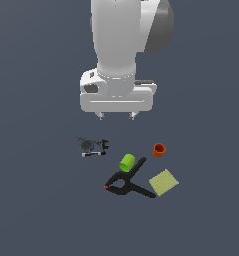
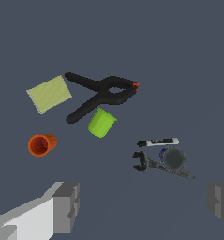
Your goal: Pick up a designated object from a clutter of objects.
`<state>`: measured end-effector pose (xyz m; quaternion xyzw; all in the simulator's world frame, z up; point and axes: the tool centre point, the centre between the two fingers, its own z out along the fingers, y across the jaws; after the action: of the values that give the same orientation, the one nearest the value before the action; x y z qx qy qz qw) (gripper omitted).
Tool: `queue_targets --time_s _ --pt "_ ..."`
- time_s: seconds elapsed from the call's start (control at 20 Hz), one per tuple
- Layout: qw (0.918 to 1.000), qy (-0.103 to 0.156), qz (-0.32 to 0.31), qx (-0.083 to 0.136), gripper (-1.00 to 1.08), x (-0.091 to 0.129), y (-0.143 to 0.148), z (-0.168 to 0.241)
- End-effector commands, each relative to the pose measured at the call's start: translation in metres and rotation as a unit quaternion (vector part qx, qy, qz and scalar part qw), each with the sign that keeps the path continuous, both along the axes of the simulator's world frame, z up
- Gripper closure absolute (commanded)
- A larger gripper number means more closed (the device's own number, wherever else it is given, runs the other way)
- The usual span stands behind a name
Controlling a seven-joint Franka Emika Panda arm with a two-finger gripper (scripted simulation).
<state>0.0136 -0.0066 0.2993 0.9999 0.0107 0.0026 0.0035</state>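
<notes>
Grey lump (image 1: 86,145) is lying on the surface (image 1: 36,200) beside the marker (image 1: 93,154), while the tool (image 1: 117,116) is hanging above, fingers spread, gripping nothing.

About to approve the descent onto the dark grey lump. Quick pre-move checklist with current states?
1. Gripper open: ok, fingers stand wide apart in the wrist view.
2. Gripper empty: ok, nothing between the fingers.
3. Dark grey lump visible: ok, seen in both views.
4. Gripper over the lump: not ok, the lump lies toward the exterior view's left of the gripper.
5. Room around the lump: not ok, the marker and a thin dark piece lie right against it.
6. Green cup, orange cup, clamp, pad apart from the lump: ok.
</notes>
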Motion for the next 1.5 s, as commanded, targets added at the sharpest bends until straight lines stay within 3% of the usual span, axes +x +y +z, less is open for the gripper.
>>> queue_targets --time_s 0.0,0.45,0.9,1.45 --pt "1.0 0.001 -0.008 0.002 -0.92 0.001 -0.009 -0.015" --pt "0.9983 0.001 -0.058 0.011 -0.92 -0.003 -0.063 -0.097" --pt "0.9932 0.001 -0.116 0.01 -0.92 -0.031 -0.124 -0.183" --pt "0.9886 0.002 -0.151 0.004 -0.92 -0.059 -0.158 -0.23"
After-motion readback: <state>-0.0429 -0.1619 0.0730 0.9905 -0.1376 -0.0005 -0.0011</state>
